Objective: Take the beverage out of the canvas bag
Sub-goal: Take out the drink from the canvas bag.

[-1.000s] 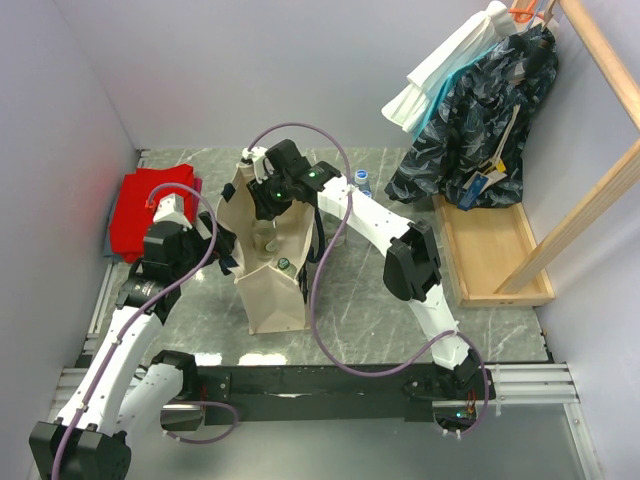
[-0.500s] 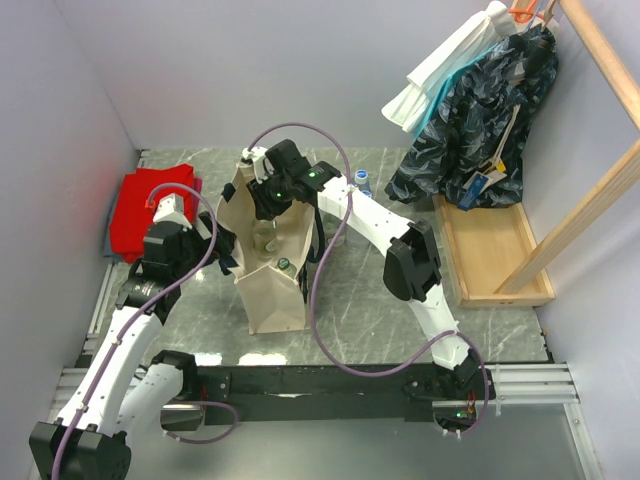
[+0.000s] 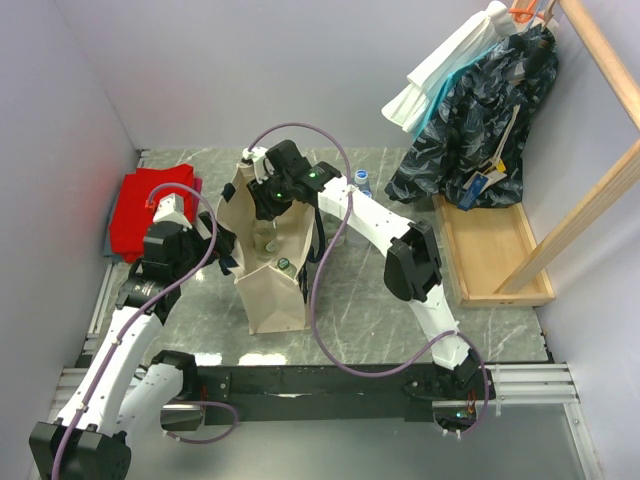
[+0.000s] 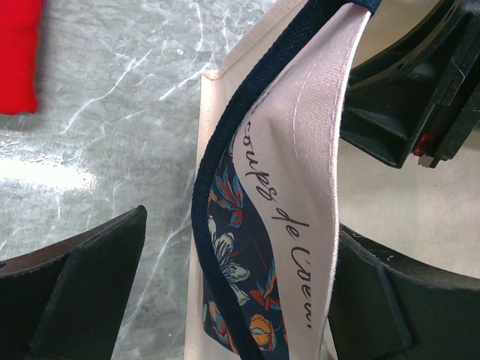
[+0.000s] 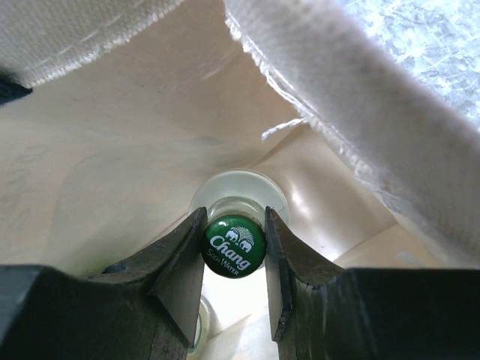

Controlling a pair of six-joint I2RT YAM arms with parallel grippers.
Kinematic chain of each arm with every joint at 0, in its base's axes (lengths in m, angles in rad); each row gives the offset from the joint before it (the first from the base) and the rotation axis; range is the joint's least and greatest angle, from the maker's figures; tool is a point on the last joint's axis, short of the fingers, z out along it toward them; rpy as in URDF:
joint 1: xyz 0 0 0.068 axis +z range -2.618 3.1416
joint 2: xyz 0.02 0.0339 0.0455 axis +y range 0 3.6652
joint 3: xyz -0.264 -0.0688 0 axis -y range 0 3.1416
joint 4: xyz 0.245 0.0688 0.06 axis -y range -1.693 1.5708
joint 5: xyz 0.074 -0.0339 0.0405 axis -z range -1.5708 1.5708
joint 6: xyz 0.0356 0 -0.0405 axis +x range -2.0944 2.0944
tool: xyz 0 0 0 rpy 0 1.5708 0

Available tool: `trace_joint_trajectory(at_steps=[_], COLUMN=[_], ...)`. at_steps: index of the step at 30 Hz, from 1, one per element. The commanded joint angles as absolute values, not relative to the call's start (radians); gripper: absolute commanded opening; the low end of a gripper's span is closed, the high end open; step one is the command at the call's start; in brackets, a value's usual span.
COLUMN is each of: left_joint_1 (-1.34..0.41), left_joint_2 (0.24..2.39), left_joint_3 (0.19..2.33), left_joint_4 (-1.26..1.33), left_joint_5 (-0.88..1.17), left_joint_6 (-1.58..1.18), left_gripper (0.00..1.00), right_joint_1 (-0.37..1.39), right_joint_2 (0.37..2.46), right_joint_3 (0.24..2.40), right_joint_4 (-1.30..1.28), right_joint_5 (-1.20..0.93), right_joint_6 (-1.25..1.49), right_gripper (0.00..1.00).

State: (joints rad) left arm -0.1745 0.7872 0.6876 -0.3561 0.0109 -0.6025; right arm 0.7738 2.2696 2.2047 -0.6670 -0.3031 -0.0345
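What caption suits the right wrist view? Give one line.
The right gripper pinches the green-capped bottle inside the canvas bag.

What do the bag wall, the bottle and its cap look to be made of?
The canvas bag looks like matte beige woven cloth, with loose threads along the rim. The bottle is probably clear glass: a glossy, faintly green shoulder. The cap is likely painted metal, smooth green with white print, though plastic cannot be ruled out.

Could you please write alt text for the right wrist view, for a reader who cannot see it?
The right gripper presses its two dark fingers on both sides of the green "Chang Soda Water" cap of a clear glass bottle, seen from above inside a beige canvas bag.
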Motion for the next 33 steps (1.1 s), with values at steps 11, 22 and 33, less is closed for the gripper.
trace_joint_trajectory(at_steps=[11,22,33], left_joint_1=[-0.178,-0.178,-0.178], left_joint_2=[0.782,0.790,0.796], left_joint_3=[0.716,0.719,0.722], left_joint_4=[-0.354,-0.354,-0.353], left_joint_5=[0.005,0.002,0.003], left_joint_6=[-0.581,-0.581,-0.578], left_gripper=[0.96,0.96,0.96], right_joint_1=[0.788,0.807,0.824], right_joint_2=[2.132,2.100,2.039], right_joint_3=[2.152,2.163,2.125], right_joint_4=[-0.646,-0.632,-0.580], right_joint_5=[-0.278,-0.241,-0.186], right_joint_6=[-0.020,-0.060,-0.103], right_gripper=[0.00,0.00,0.00])
